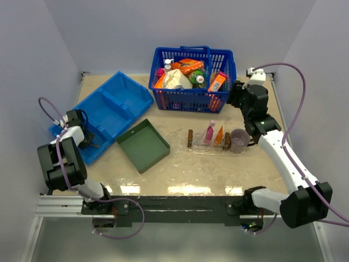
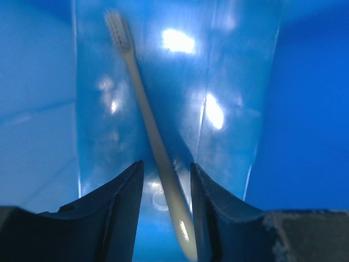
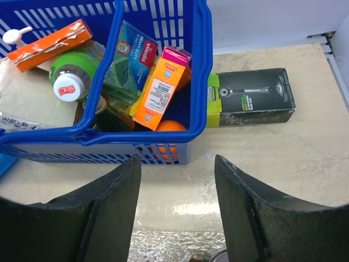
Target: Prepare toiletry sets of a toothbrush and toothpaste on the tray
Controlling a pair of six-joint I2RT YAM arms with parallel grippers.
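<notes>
A cream toothbrush [image 2: 146,117] lies on the floor of the blue divided bin [image 1: 112,106], bristles pointing away from me. My left gripper [image 2: 166,166] is down in the bin, also seen in the top view [image 1: 90,139]. It is open a little, one finger on each side of the brush handle. The clear tray [image 1: 210,148] with wooden handles holds a pink tube [image 1: 208,134] and an orange tube [image 1: 218,135]. My right gripper [image 3: 177,161] is open and empty, above the table at the right side of the blue basket [image 3: 163,131].
The blue basket [image 1: 192,79] holds boxes and bottles. A black razor box [image 3: 251,97] lies to its right. A purple mug [image 1: 238,140] stands at the tray's right end. A dark green tray [image 1: 143,145] sits left of the clear tray.
</notes>
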